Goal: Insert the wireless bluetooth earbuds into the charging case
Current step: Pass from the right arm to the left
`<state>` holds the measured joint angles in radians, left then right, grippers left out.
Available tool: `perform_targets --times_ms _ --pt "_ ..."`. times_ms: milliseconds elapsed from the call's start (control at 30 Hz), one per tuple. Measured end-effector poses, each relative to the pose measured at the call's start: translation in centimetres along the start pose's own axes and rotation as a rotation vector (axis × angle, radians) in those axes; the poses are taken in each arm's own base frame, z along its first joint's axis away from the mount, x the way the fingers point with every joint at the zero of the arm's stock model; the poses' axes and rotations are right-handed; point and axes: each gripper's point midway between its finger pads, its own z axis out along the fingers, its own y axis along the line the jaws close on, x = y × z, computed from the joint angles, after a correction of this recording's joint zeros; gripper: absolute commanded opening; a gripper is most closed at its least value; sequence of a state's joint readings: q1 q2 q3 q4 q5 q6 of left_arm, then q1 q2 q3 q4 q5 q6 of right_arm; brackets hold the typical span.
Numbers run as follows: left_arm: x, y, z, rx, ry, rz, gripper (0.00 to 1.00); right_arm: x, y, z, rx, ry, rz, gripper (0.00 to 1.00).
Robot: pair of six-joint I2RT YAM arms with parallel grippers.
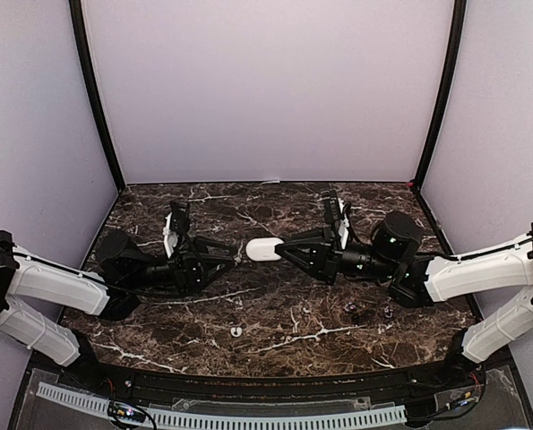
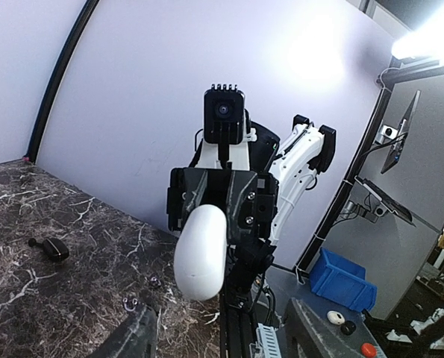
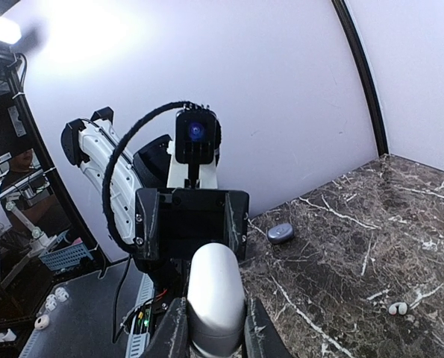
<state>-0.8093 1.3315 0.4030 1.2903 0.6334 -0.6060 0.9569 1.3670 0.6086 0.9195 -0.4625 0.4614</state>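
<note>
- Brown marble-pattern table (image 1: 275, 202) from the top cam: the right gripper (image 1: 282, 250) is clamped on the white pebble-shaped plastic charging case (image 1: 262, 250) over mid-table. The left gripper (image 1: 233, 258) is just beside it, jaws apart.
- Same view: a tiny white earbud (image 1: 236, 331) lies near the front, and small dark earbuds (image 1: 351, 311) lie by the right arm.
- Left wrist: its own fingers are spread with nothing between them, and the case is dead ahead.
- Right wrist: the case is pinched between its fingers.

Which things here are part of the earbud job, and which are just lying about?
Job: white charging case in the right gripper; white earbuds; dark earbuds.
Lying about: grey case on the table, untouched; blue bin beyond the table.
</note>
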Motion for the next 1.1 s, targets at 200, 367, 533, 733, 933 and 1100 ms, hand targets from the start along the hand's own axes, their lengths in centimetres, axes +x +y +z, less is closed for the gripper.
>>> perform_targets --times_ms 200,367,533,733,933,1100 --pt "0.6 0.1 0.4 0.015 0.002 -0.017 0.59 -0.7 0.9 0.5 -0.029 -0.048 -0.024 0.07" --pt "0.9 0.3 0.8 0.023 -0.001 -0.034 0.49 -1.1 1.3 1.4 -0.051 -0.062 -0.032 0.07" --pt "0.0 0.0 1.4 0.037 -0.019 -0.019 0.48 -1.2 1.4 2.2 -0.065 -0.068 -0.033 0.07" --pt "-0.2 -0.2 1.5 0.044 -0.025 -0.013 0.44 -1.0 1.3 2.6 -0.069 -0.069 -0.026 0.06" --pt "-0.3 -0.2 1.5 0.042 -0.032 -0.01 0.66 -1.0 1.1 3.0 -0.074 -0.076 -0.015 0.06" --pt "-0.8 -0.5 1.3 0.054 -0.055 -0.023 0.74 -1.6 0.7 3.0 -0.046 -0.104 0.001 0.09"
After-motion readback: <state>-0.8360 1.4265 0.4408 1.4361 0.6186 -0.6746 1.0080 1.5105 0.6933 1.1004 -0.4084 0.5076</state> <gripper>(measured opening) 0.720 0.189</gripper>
